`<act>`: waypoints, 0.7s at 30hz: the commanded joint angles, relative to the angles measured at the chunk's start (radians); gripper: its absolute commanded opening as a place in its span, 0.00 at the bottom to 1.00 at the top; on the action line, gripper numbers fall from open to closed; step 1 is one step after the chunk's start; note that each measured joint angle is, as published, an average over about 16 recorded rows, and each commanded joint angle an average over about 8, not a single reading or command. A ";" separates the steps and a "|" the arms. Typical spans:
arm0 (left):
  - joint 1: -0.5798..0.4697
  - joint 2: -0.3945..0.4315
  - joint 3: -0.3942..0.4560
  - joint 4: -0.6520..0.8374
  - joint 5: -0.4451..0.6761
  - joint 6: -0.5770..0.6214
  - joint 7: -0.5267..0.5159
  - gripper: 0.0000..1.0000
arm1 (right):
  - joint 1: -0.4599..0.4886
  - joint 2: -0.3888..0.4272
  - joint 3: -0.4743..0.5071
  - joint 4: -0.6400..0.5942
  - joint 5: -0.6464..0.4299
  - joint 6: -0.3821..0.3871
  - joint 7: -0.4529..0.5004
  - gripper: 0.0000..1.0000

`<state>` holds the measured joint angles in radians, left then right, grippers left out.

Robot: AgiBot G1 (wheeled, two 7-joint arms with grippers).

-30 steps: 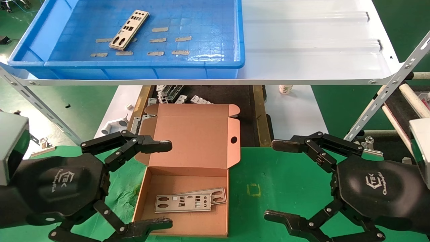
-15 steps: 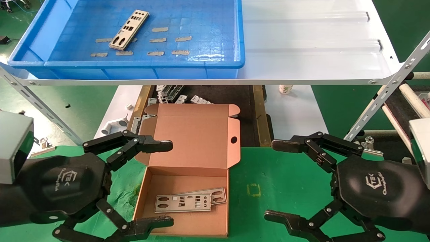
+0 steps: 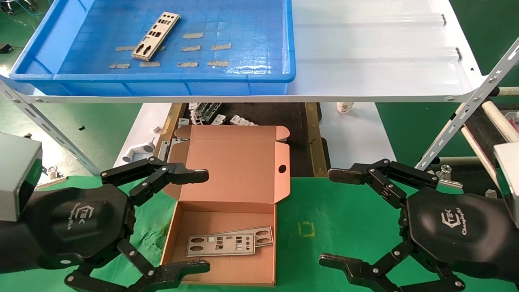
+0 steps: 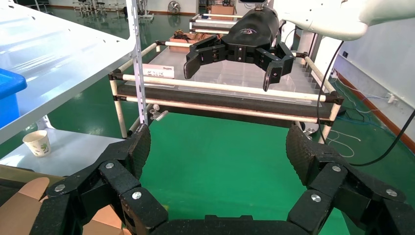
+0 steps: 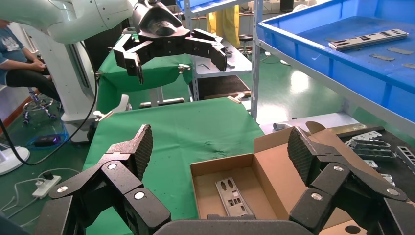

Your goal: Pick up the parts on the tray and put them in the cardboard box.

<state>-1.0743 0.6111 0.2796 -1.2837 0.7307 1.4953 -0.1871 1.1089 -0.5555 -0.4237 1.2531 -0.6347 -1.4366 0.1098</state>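
parts: one (image 3: 155,35) in the tray (image 3: 48,77) at 11 o'clock; two (image 3: 221,245) in the cardboard box (image 3: 231,162)
surface: green cloth (image 3: 344,219), white shelf (image 3: 377,48) above
left gripper (image 3: 202,221): spread wide, empty, astride box's 9 o'clock wall
right gripper (image 3: 328,217): spread wide, empty, 3 o'clock

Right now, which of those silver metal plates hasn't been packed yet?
The lone metal plate lying at a slant in the blue tray on the white shelf. The other two plates already lie overlapping inside the open cardboard box.
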 commanded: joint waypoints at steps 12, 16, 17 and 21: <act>-0.001 0.001 0.001 0.001 0.001 0.000 0.001 1.00 | 0.000 0.000 0.000 0.000 0.000 0.000 0.000 1.00; -0.001 0.001 0.001 0.001 0.001 0.000 0.001 1.00 | 0.000 0.000 0.000 0.000 0.000 0.000 0.000 1.00; -0.001 0.001 0.001 0.001 0.001 0.000 0.001 1.00 | 0.000 0.000 0.000 0.000 0.000 0.000 0.000 1.00; -0.001 0.001 0.001 0.002 0.001 0.000 0.001 1.00 | 0.000 0.000 0.000 0.000 0.000 0.000 0.000 1.00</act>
<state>-1.0753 0.6120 0.2809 -1.2822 0.7317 1.4952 -0.1862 1.1089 -0.5555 -0.4237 1.2531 -0.6347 -1.4366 0.1098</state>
